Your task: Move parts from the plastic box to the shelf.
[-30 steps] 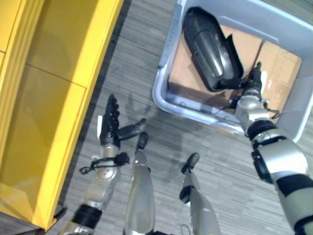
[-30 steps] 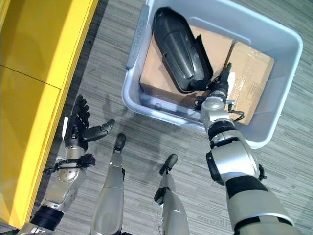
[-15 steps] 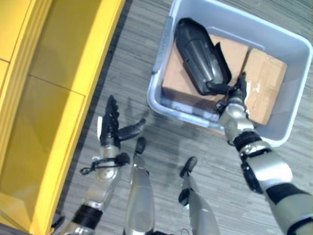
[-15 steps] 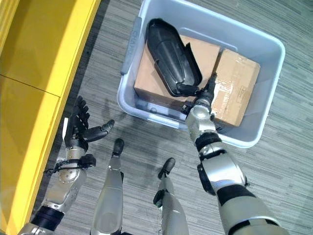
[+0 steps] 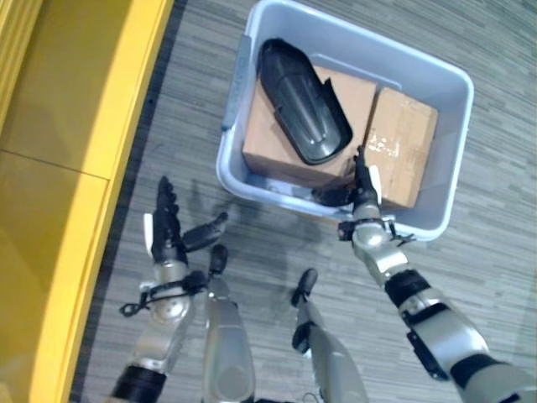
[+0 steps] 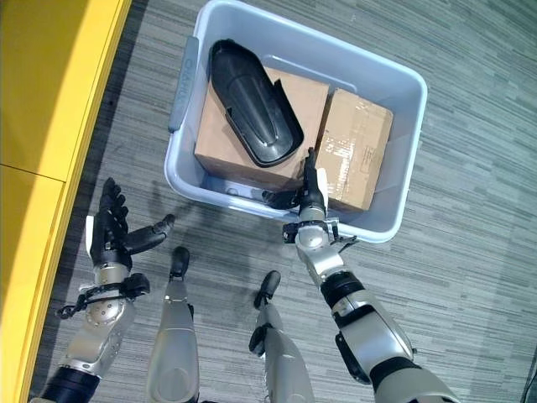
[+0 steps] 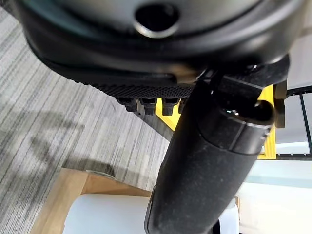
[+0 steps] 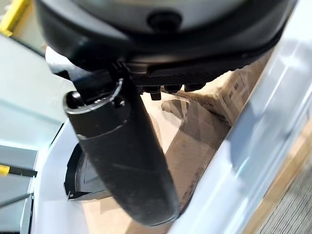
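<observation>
Both eye views look straight down from the head, sharing the plastic box (image 5: pixel 453 109) and floor (image 6: pixel 470 252). Each wrist view looks closely along its own hand.

I see the plastic box (image 5: pixel 457 126) open-topped; its near wall fronts my right hand (image 5: pixel 362 186). The black part (image 5: pixel 302 105) and two cartons (image 5: pixel 403 147) apparently leave little room inside.

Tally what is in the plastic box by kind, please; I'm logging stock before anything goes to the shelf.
Black plastic part: 1
Cardboard boxes: 2, a larger one under the part and a smaller one beside it
Total: 3
</observation>
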{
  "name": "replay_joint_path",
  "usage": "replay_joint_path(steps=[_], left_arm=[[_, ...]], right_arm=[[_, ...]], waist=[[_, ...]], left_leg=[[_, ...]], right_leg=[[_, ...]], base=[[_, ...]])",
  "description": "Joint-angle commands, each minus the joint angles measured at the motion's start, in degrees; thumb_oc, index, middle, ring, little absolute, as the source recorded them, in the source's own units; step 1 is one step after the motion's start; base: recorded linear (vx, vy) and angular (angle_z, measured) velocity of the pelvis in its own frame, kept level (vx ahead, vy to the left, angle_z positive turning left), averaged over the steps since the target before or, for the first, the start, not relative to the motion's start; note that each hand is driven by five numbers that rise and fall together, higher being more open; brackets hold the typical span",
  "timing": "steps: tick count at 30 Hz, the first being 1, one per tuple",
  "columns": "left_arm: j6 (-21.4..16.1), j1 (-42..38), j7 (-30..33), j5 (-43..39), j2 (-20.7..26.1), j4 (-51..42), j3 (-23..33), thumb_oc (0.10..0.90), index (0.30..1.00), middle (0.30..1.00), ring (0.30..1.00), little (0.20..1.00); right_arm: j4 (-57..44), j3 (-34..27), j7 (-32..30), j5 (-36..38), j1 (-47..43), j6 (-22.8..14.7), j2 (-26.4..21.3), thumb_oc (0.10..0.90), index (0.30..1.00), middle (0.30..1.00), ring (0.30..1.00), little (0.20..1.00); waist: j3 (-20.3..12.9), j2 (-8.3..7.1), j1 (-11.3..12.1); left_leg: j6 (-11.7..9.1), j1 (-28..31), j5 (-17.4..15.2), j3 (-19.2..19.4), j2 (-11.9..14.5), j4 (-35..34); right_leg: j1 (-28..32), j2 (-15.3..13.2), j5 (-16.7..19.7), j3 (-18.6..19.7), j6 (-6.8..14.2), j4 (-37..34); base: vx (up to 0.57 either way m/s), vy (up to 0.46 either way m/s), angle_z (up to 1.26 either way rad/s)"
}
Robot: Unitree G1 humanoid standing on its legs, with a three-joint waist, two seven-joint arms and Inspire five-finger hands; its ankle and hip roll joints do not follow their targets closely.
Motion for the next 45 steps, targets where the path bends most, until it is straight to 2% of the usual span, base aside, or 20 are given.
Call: replay_joint_path(steps=[1, 9, 17, 27, 33, 34, 35, 36, 38, 45], left_arm=[[-4.3, 0.1, 1.2, 5.7, 0.4, -9.3, 2.1, 0.900, 1.000, 1.000, 1.000, 1.000], [-4.2, 0.7, 1.3, 6.3, -0.2, -9.4, 3.1, 0.900, 1.000, 1.000, 1.000, 1.000], [-3.7, 1.4, 1.4, 8.6, -0.3, -10.4, 5.0, 0.900, 1.000, 1.000, 1.000, 1.000], [-3.7, 2.3, 0.9, 9.9, 0.2, -11.6, 6.0, 0.900, 1.000, 1.000, 1.000, 1.000], [-4.4, 2.4, 0.3, 8.9, 0.3, -11.8, 5.6, 0.900, 1.000, 1.000, 1.000, 1.000], [-4.6, 2.3, 0.0, 8.5, 0.4, -11.7, 5.3, 0.900, 1.000, 1.000, 1.000, 1.000], [-5.1, 2.3, -0.3, 7.1, 0.3, -11.3, 5.1, 0.900, 1.000, 1.000, 1.000, 1.000], [-5.1, 2.3, -0.3, 7.1, 0.2, -11.3, 5.1, 0.900, 1.000, 1.000, 1.000, 1.000], [-5.7, 2.4, -1.0, 5.1, 0.3, -10.8, 4.7, 0.900, 1.000, 1.000, 1.000, 1.000], [-6.3, 2.4, -2.2, 3.2, 0.8, -10.3, 3.7, 0.900, 1.000, 1.000, 1.000, 1.000]], right_arm=[[-5.3, -1.7, -2.4, -5.3, -4.9, -2.2, -5.3, 0.900, 1.000, 1.000, 1.000, 1.000], [-8.5, -3.5, -3.3, -6.3, -3.1, -2.5, -6.7, 0.900, 1.000, 1.000, 1.000, 1.000], [-23.7, -7.6, -4.7, -11.6, 1.0, -3.2, -10.5, 0.900, 1.000, 1.000, 1.000, 1.000], [-31.2, -9.2, -5.3, -15.7, 0.3, -3.6, -13.9, 0.900, 1.000, 1.000, 1.000, 1.000], [-24.8, -7.2, -4.5, -12.0, -4.8, -4.0, -14.0, 0.900, 1.000, 1.000, 1.000, 1.000], [-22.0, -6.6, -3.8, -9.6, -6.0, -4.3, -14.0, 0.900, 1.000, 1.000, 1.000, 1.000], [-16.7, -6.2, -2.6, -3.6, -8.5, -5.8, -13.2, 0.900, 1.000, 1.000, 1.000, 1.000], [-16.6, -6.2, -2.6, -3.6, -8.6, -5.9, -13.2, 0.900, 1.000, 1.000, 1.000, 1.000], [-8.5, -4.5, -0.9, 1.9, -12.5, -6.5, -13.7, 0.900, 1.000, 1.000, 1.000, 1.000], [3.2, -1.1, 2.4, 6.2, -17.9, -6.1, -13.9, 0.900, 1.000, 1.000, 1.000, 1.000]], waist=[[0.7, 1.14, 0.4], [0.7, 1.01, -0.2], [0.7, 0.46, -1.4], [0.7, 0.09, -1.6], [0.7, 0.28, -1.0], [0.7, 0.27, -0.7], [0.7, 0.41, -0.4], [0.7, 0.41, -0.4], [0.7, 0.68, 0.3], [0.7, 1.29, 1.5]], left_leg=[[1.9, 10.7, -3.8, 2.1, 0.1, -6.3], [1.8, 11.6, -3.7, 2.2, 0.2, -6.3], [1.7, 12.5, -3.8, 2.5, 0.2, -6.3], [1.4, 12.9, -3.7, 2.7, 0.4, -6.3], [1.3, 12.6, -3.7, 2.6, 0.5, -6.3], [1.3, 12.5, -3.7, 2.6, 0.5, -6.3], [1.3, 12.4, -3.8, 2.6, 0.5, -6.3], [1.3, 12.4, -3.8, 2.6, 0.5, -6.3], [1.2, 12.1, -3.7, 2.5, 0.5, -6.3], [1.2, 11.6, -3.7, 2.2, 0.4, -6.3]], right_leg=[[9.8, -8.5, -4.5, -1.1, 4.9, 2.4], [10.4, -8.3, -4.5, -1.1, 5.0, 2.6], [11.0, -8.3, -4.6, -1.1, 5.0, 2.6], [11.3, -8.1, -4.5, -1.2, 5.1, 2.8], [11.3, -8.1, -4.3, -1.3, 4.9, 2.6], [11.3, -8.1, -4.3, -1.3, 4.9, 2.5], [11.2, -8.1, -4.2, -1.4, 4.8, 2.4], [11.2, -8.1, -4.2, -1.4, 4.8, 2.4], [11.3, -8.1, -4.2, -1.5, 4.7, 2.2], [11.2, -8.0, -4.1, -1.7, 4.7, 2.3]], base=[[-0.02, -0.026, -0.04], [0.00, -0.002, -0.01], [0.00, -0.010, -0.02], [0.00, -0.002, 0.00], [0.00, -0.002, -0.01], [0.00, 0.000, 0.00], [0.00, 0.000, 0.00], [0.00, 0.000, 0.00], [0.00, 0.000, 0.00], [0.00, 0.000, 0.00]])
